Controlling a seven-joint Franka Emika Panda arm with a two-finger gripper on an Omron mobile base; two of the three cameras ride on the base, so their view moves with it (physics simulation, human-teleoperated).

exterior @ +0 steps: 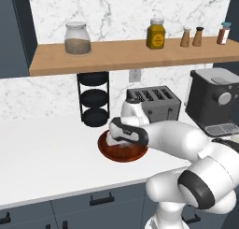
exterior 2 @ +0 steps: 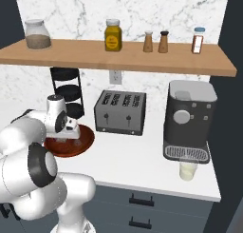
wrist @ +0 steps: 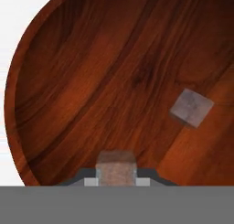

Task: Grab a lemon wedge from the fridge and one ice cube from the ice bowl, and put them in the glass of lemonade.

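My gripper (exterior: 115, 142) (exterior 2: 67, 134) reaches down inside the ice bowl (exterior: 123, 158) (exterior 2: 84, 144), a wide reddish-brown wooden bowl (wrist: 68, 81) on the white counter. One pale grey ice cube (wrist: 116, 165) sits tight between my two fingertips, which touch it on both sides. A second ice cube (wrist: 191, 108) lies loose on the bowl's floor, off to one side. The glass of lemonade (exterior 2: 188, 170) stands in front of the coffee machine at the right. The fridge and the lemon wedge are out of view.
A grey toaster (exterior: 154, 104) (exterior 2: 119, 112) stands just behind the bowl, and a black three-tier rack (exterior: 94, 98) (exterior 2: 66, 92) beside it. The dark coffee machine (exterior: 215, 102) (exterior 2: 190, 118) is at the right. A wooden shelf (exterior: 121, 55) with jars hangs overhead.
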